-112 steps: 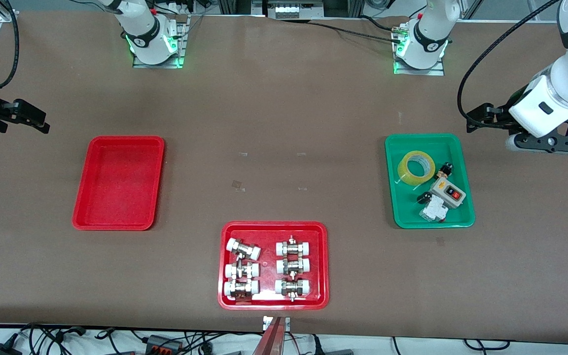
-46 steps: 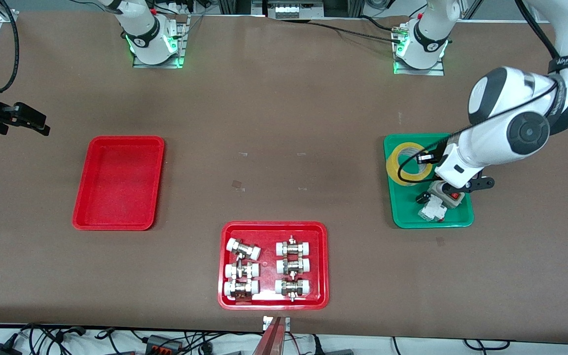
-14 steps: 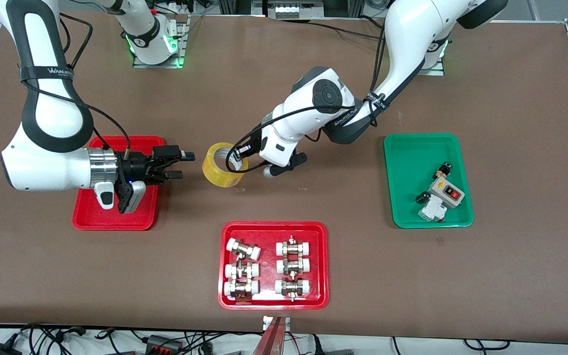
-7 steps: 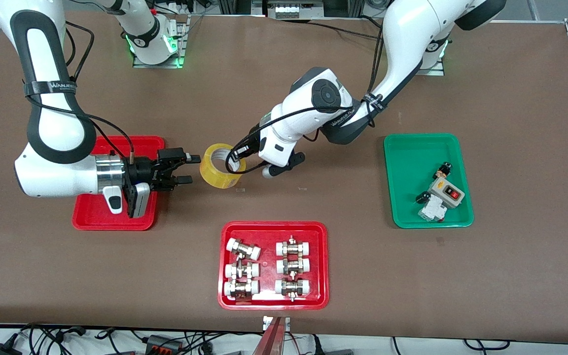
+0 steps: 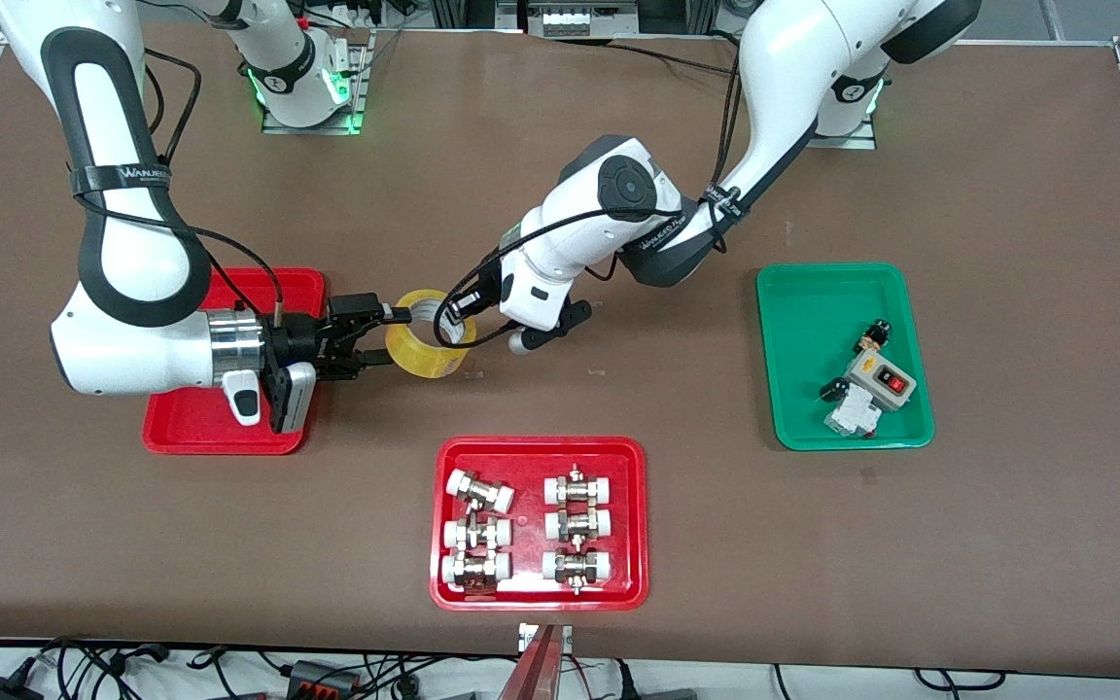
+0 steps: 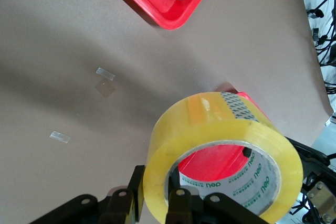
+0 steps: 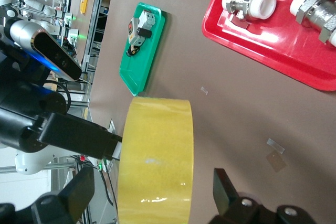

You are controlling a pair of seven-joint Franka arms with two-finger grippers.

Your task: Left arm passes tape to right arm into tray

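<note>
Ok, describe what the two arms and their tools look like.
Both arms are glossy white with dark joint bands and a strap with lettering. The left arm has an all-white boxy wrist, a round dark joint cap, a looping black cable and a small dark left tool. The right arm has a silver metal wrist cylinder, thin black cables and a black two-finger right tool.
</note>
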